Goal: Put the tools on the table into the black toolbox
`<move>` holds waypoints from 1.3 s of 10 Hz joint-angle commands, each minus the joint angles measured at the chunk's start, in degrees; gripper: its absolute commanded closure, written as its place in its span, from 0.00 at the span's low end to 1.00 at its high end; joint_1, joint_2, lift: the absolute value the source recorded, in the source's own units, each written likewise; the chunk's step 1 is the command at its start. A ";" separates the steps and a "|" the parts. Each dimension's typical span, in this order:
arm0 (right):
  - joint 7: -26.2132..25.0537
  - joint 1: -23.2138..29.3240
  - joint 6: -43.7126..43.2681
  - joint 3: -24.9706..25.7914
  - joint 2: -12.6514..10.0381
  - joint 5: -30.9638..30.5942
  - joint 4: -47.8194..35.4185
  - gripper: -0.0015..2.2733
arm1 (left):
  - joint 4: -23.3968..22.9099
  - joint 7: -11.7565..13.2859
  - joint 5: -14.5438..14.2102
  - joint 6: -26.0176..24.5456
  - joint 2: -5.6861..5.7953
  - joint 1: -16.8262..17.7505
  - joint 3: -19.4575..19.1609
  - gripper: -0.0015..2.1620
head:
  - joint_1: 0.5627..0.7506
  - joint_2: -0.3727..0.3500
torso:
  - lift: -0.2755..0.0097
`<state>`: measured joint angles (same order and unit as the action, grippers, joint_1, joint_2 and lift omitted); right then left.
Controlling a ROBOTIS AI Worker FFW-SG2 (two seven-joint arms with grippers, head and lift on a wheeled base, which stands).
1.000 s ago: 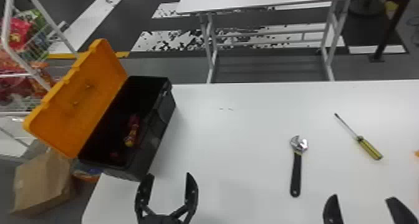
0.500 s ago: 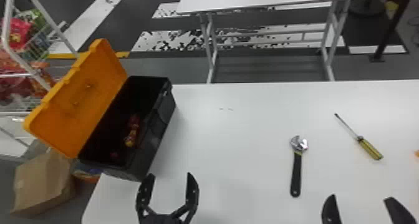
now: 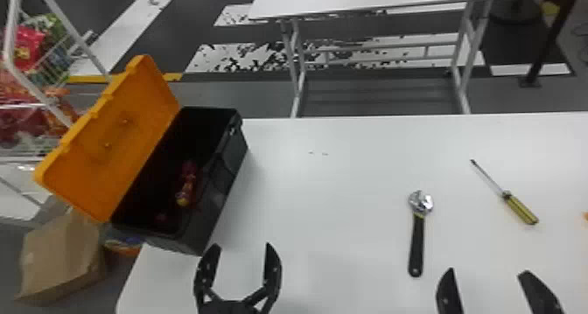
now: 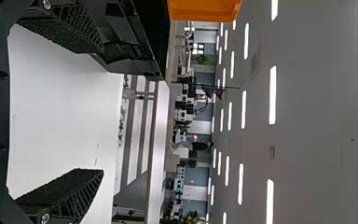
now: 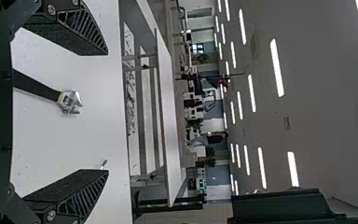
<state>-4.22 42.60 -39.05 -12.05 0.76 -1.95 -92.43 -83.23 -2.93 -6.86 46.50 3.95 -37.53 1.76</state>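
1. Since the earlier frame, your right pincer (image 3: 488,270) has shifted sideways, toward the black toolbox (image 3: 225,182). The tools and your left pincer (image 3: 240,245) stay almost in place.
2. Both pincers are released and hold nothing. The left one is near the toolbox's near end, probably waiting.
3. The toolbox stands on the worktop (image 3: 328,195). Its lid (image 3: 118,138) leans open away from the tools, so your way in should be free.
4. The adjustable wrench (image 3: 417,243) lies to the right of the toolbox, handle toward you; this should suit the right pincer.
5. The screwdriver (image 3: 520,210) lies slanted, farther right of the toolbox; it can perhaps be second.
6. Inside the toolbox, a red-and-yellow tool (image 3: 187,188) already rests.
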 commanded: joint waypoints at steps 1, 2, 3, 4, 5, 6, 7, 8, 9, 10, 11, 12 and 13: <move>0.00 -1.56 4.91 -1.66 -0.14 -0.42 -0.29 0.05 | 0.09 0.11 -0.09 -0.05 0.00 0.01 0.00 0.04 | 0.70 0.87 | 0.70; -0.26 -2.43 8.08 -2.63 -0.40 -0.42 -0.38 0.06 | 0.09 0.11 -0.09 -0.23 0.00 0.01 0.00 0.04 | 0.70 0.89 | 0.70; -0.44 -3.40 10.18 -3.59 -0.40 -0.42 -0.38 0.06 | 0.17 0.11 -0.17 -0.23 0.00 0.01 -0.09 0.04 | 0.70 0.92 | 0.70; -0.88 -4.54 13.00 -4.38 -0.49 -0.42 -0.56 0.06 | 0.17 0.20 -0.17 -0.40 0.00 0.01 -0.09 0.04 | 0.70 0.95 | 0.70; -0.97 -5.95 17.39 -4.65 -0.81 -0.42 -1.00 0.06 | 0.17 0.20 -0.09 -0.75 0.00 0.09 -0.09 0.04 | 0.70 0.96 | 0.70; -0.97 -7.71 21.08 -4.82 -0.81 -0.42 -1.00 0.06 | 0.17 0.29 -0.09 -1.28 0.00 0.18 -0.09 0.04 | 0.70 0.97 | 0.70; -0.97 -9.11 23.72 -5.00 -0.81 -0.33 -1.00 0.06 | 0.17 0.47 -0.09 -1.46 0.00 0.27 0.00 0.04 | 0.70 0.97 | 0.70; -0.97 -10.52 26.36 -5.44 -0.81 -0.33 -1.00 0.06 | 0.09 0.55 -0.09 -1.81 0.00 0.36 0.00 0.04 | 0.70 0.97 | 0.70; -0.97 -11.66 29.70 -5.61 -0.81 0.02 -0.82 0.06 | 0.17 0.55 -0.09 -2.16 0.00 0.44 0.09 0.04 | 0.70 0.97 | 0.70; -0.97 -12.72 32.68 -5.79 -0.81 0.20 -0.73 0.06 | 0.17 0.64 -0.09 -2.16 0.00 0.53 0.09 0.04 | 0.70 0.97 | 0.70; -0.97 -13.95 36.20 -6.14 -0.81 0.28 -0.73 0.06 | 0.17 0.91 -0.09 -2.34 0.00 0.71 0.09 0.04 | 0.70 0.97 | 0.70; -0.97 -14.91 39.54 -6.49 -0.81 0.64 -0.73 0.06 | 0.17 0.99 -0.09 -3.04 0.00 0.80 0.18 0.04 | 0.70 0.97 | 0.70; -0.88 -15.62 41.47 -6.67 -0.81 0.81 -0.73 0.06 | 0.17 1.17 -0.09 -3.22 0.00 0.88 0.26 0.04 | 0.70 0.98 | 0.70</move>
<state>-5.10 27.44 1.16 -18.60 0.00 -1.27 -93.16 -83.06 -1.75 -6.94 43.43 3.95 -36.68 1.98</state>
